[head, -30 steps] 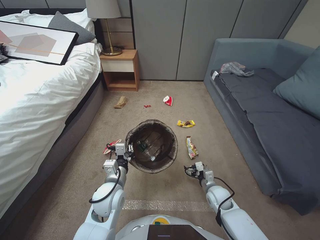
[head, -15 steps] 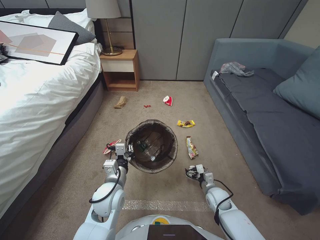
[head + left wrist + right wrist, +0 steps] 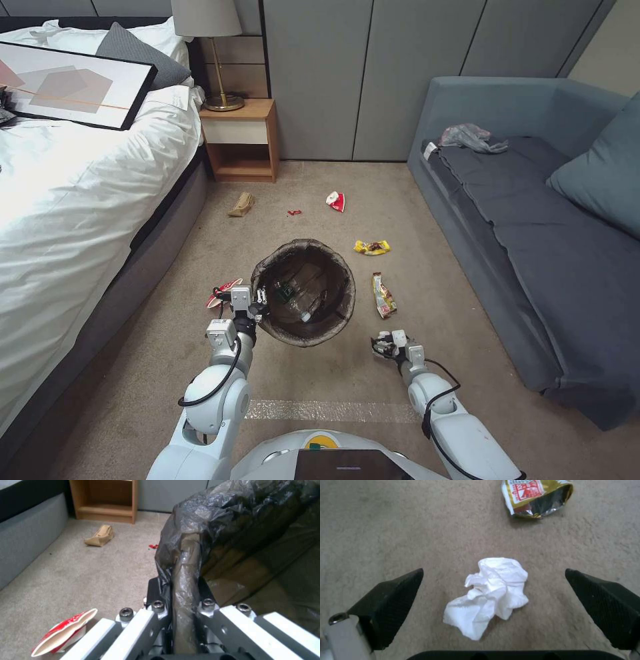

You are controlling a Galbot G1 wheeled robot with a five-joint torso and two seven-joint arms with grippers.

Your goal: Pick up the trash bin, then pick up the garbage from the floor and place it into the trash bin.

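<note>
The bit that mattered: the tissue [image 3: 490, 592] sat on the floor [image 3: 320, 380] right between the right gripper [image 3: 493, 605]'s fingers [image 3: 391, 600], which were spread wide, one on each side, neither touching it. It was a crumpled wad, a little longer running away from the wrist than across, so the gap had plenty of room. From the head view the right gripper [image 3: 387, 347] hung low over the carpet at about 4 o'clock from the bin [image 3: 305, 292], clearly the nearer arm.

The left gripper [image 3: 183, 597] was busy anyway, fingers clamped on the bin's bagged rim at roughly its 8 o'clock, with the bin looking held up off the carpet.

Other stuff around: a gold wrapper [image 3: 536, 497] just past the tissue, near but apart, so I'd guess it wouldn't get caught in a close. A yellow wrapper [image 3: 371, 247] lay at 2 o'clock from the bin, a red-white one [image 3: 335, 201] and a brown bag [image 3: 241, 204] further up toward 12. Nothing blocked the drop.
</note>
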